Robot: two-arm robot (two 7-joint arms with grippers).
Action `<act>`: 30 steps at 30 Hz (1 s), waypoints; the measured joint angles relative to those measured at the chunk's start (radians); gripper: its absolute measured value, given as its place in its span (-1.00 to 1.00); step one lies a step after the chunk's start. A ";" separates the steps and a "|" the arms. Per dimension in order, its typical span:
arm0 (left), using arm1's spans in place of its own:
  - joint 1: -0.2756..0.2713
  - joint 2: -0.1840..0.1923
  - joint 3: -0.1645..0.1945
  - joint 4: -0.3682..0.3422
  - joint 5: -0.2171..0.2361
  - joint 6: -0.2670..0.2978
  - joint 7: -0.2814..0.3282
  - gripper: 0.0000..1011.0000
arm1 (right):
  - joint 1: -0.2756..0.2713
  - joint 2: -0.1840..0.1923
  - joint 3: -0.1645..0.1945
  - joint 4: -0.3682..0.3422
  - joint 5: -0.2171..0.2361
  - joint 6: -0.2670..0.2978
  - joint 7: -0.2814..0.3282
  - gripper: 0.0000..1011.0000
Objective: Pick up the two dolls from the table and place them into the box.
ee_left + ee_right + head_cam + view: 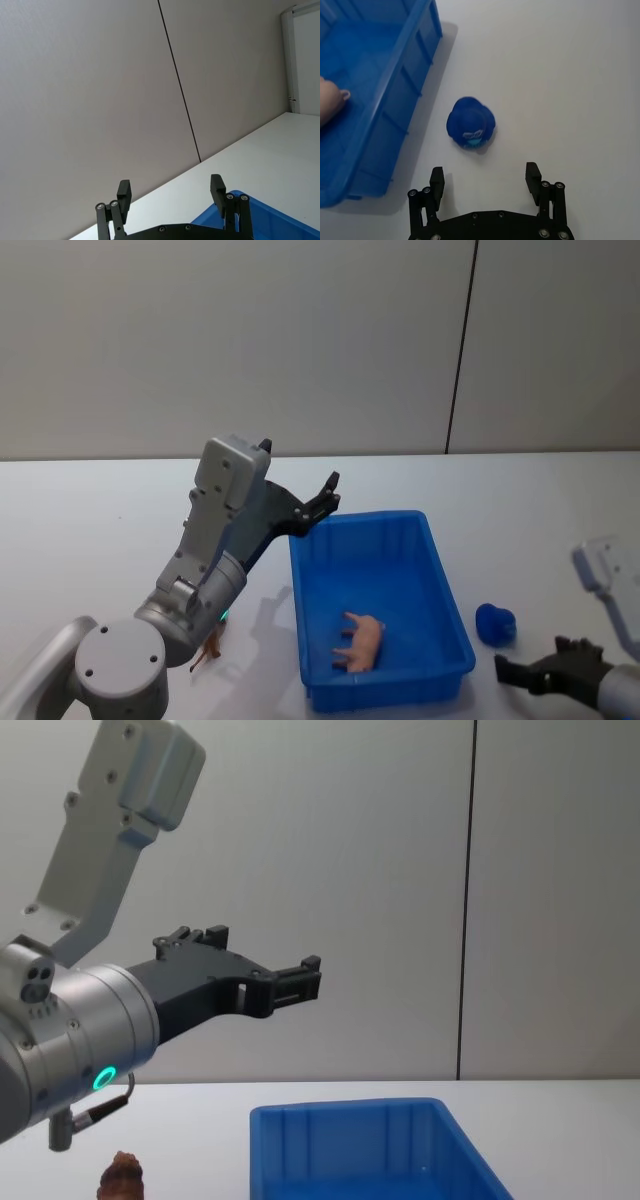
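From the head, the pale pinkish soft doll (362, 640) lies inside the bright blue plastic bin (365, 517). The chest view adds the lumpy reddish-brown doll (122, 1178) on the white bench (100, 510), left of the bin. The left claw (330, 492) hangs high, spread wide, empty. The right claw (484, 175) gapes empty near a small round blue toy (470, 124).

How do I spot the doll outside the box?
Find the blue box on the white table. Just off its left side, under the left arm, stands the brown doll. It is lumpy, reddish-brown, unlike the pink doll inside or the blue toy opposite.
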 joint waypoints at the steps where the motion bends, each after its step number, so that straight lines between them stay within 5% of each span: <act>1: 0.000 0.000 0.000 0.000 0.000 0.000 0.000 0.98 | 0.001 -0.001 -0.002 0.004 -0.007 -0.002 0.004 0.98; 12: 0.000 0.000 0.000 0.000 0.000 0.000 0.000 0.98 | 0.024 -0.020 -0.034 0.072 -0.086 -0.054 0.038 0.99; 30: 0.000 0.000 0.000 0.000 0.000 0.000 0.000 0.98 | 0.026 -0.034 -0.038 0.099 -0.088 -0.134 0.012 0.99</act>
